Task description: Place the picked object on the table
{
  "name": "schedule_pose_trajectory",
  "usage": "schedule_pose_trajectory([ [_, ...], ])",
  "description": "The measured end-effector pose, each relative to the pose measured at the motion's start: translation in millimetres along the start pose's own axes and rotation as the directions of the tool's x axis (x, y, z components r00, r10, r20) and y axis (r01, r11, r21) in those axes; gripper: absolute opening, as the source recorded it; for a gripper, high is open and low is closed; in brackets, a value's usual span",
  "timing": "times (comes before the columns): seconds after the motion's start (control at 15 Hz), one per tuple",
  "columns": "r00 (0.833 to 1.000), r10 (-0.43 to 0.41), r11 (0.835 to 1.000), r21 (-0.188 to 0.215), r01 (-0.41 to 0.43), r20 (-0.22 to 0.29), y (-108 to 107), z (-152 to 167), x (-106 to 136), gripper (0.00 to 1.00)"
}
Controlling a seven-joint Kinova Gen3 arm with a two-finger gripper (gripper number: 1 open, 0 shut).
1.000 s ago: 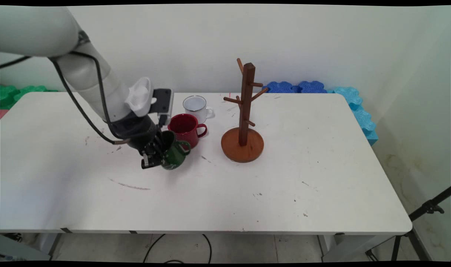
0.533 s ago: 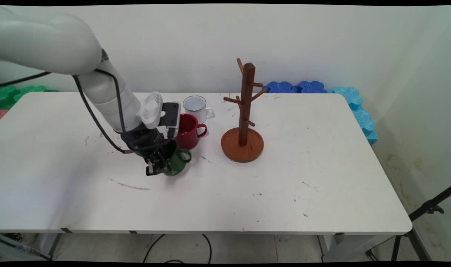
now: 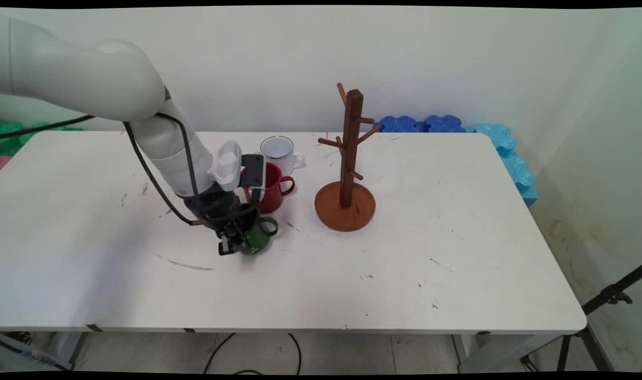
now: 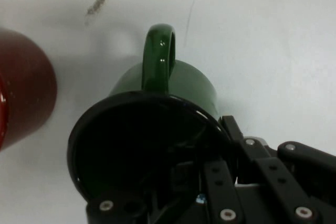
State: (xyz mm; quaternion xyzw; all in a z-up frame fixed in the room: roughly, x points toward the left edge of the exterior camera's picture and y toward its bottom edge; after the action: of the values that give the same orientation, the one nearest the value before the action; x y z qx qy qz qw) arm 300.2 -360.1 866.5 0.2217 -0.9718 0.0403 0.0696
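Three mugs on the white desk (image 3: 352, 274): the fingers (image 3: 230, 244) pinch the green mug's (image 3: 258, 237) wall, just before the red mug (image 3: 270, 187) and white mug (image 3: 279, 150), left of the wooden mug tree (image 3: 348, 158).

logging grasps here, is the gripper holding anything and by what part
The gripper holds the green mug by its rim, on the side opposite the handle, one finger inside the mug and one outside.

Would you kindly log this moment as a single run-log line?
end effector: shut on green enamel mug's rim | mug: tilted | beside: red mug | on: white table
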Motion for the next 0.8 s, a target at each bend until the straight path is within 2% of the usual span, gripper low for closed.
schedule_pose_trajectory([
  [0.33, 1.0, -0.028, 1.0, -0.007, 0.027, -0.005, 0, 10, 3, 0.0],
  [0.4, 0.999, -0.031, 0.999, -0.008, 0.031, -0.008, 0, 11, 4, 1.0],
  [0.8, 0.998, -0.033, 0.999, -0.022, 0.032, -0.044, 3, 17, 7, 1.0],
])
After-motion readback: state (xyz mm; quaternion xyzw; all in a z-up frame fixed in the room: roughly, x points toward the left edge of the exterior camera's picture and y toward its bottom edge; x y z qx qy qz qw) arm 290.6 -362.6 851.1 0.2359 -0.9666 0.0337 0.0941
